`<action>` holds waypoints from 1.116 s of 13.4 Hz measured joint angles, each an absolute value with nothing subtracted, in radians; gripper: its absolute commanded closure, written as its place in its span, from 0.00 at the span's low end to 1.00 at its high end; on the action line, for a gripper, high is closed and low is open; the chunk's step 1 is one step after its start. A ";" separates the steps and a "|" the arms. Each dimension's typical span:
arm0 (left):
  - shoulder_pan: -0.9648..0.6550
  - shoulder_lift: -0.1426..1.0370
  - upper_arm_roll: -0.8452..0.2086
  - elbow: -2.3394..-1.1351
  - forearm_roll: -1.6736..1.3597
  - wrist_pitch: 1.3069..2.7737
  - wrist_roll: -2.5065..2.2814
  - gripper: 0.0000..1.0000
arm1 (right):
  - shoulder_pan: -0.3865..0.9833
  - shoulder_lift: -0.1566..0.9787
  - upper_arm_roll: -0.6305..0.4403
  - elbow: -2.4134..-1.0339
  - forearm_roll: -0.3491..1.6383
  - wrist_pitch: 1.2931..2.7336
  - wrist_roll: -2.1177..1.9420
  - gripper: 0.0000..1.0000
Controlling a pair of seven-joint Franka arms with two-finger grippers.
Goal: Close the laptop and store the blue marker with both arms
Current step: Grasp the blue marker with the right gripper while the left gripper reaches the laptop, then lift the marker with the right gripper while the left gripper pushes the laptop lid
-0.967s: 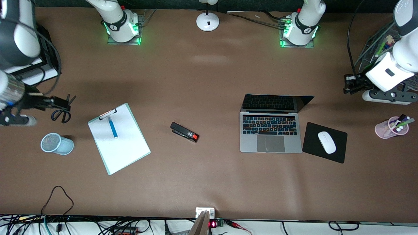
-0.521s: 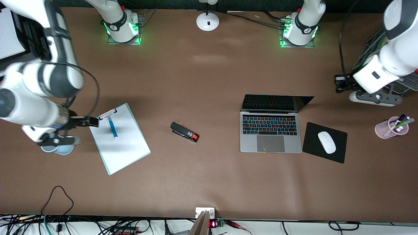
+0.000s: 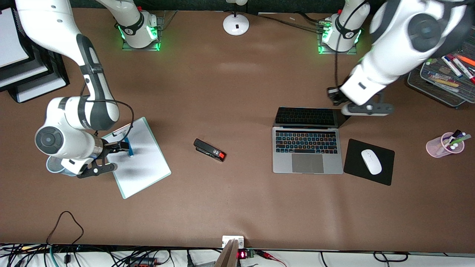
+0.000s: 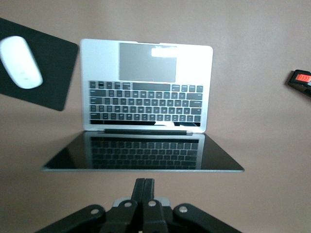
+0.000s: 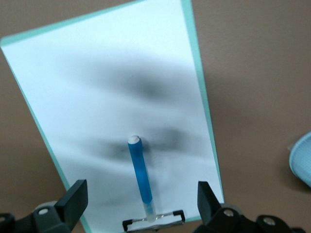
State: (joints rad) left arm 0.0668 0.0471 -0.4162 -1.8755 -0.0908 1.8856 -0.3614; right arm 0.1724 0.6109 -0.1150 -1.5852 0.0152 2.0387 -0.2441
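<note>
Left hand: fingers pressed together, over the open laptop's screen edge.
Right hand: fingers spread wide, over the blue marker on the clipboard.

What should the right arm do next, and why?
Probably lower the right gripper straight down. Its fingers are open and straddle the blue marker, which lies untouched on the clipboard; then close.

silver-grey laptop lies open, screen upright; slim blue marker lies flat on a clipboard.
</note>
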 measured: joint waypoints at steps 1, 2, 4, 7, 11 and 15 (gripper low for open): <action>0.066 0.041 -0.435 -1.921 -0.091 1.927 -0.373 1.00 | 0.172 0.625 -0.115 -1.585 0.015 2.045 -0.271 0.01; 0.067 0.030 -0.451 -1.964 -0.091 1.962 -0.381 1.00 | 0.172 0.637 -0.115 -1.585 0.015 2.058 -0.293 0.07; 0.067 -0.009 -0.477 -2.062 -0.091 2.041 -0.387 1.00 | 0.172 0.657 -0.115 -1.585 0.015 2.076 -0.325 0.14; 0.067 -0.079 -0.529 -2.179 -0.091 2.096 -0.411 1.00 | 0.173 0.679 -0.115 -1.589 0.015 2.102 -0.362 0.16; 0.068 -0.127 -0.580 -2.270 -0.091 2.129 -0.418 1.00 | 0.173 0.714 -0.115 -1.608 0.015 2.152 -0.391 0.22; 0.089 -0.119 -0.582 -2.335 -0.091 2.224 -0.419 1.00 | 0.174 0.720 -0.115 -1.609 0.015 2.155 -0.392 0.48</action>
